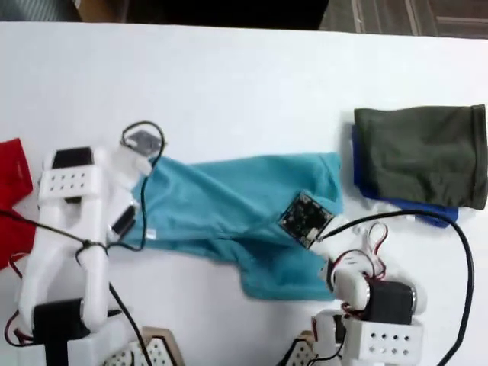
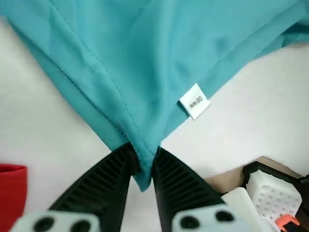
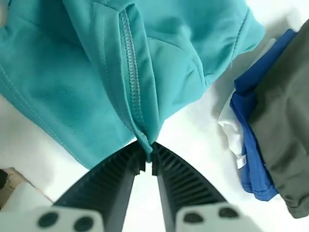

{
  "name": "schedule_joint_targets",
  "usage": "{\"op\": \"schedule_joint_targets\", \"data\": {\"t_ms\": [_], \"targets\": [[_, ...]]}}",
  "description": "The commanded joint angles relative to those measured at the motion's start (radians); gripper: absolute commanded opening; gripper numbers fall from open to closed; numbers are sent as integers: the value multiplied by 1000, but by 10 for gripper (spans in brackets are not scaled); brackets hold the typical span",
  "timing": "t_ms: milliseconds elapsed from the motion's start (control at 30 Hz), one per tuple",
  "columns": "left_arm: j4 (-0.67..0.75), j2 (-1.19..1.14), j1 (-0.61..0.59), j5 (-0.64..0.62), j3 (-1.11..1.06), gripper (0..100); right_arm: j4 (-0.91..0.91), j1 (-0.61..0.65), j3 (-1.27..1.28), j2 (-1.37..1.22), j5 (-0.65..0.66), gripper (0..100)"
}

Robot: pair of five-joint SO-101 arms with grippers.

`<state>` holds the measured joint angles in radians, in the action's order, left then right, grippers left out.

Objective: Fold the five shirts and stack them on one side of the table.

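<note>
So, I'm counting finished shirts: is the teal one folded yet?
Partly folded, not stacked: the teal shirt lies mid-table, left gripper and right gripper each pinching an edge.

teal shirt: matt knit cloth, stitched seams. left gripper fingers: black ribbed matt plastic. table: smooth, white.

i can read nothing here for sure. a small white tag hangs off the hem of the teal shirt; it bears one short line of grey print, too blurred for me to make out. a second white tag sits at the edge of the blue shirt, its marks too small to tell.
</note>
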<state>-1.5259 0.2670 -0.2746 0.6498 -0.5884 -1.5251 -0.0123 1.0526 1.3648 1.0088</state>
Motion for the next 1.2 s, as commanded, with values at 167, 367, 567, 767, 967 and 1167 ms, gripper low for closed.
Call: {"op": "schedule_joint_targets", "data": {"t_ms": [167,367,567,767,967,1167], "targets": [[83,46,-12,11,-99,26,-2,-1,51,-68,80,21],[84,46,-14,11,-99,26,13,-7,94,-179,143,21],[80,51,-40,11,-87,48,18,-4,92,-180,143,24],[2,52,-41,8,24,209,13,-8,55,-180,143,94],[-155,49,-41,2,389,211,8,-1,-127,-180,144,176],[-141,14,-26,-32,619,210,76,-2,-298,-191,127,132]]}}
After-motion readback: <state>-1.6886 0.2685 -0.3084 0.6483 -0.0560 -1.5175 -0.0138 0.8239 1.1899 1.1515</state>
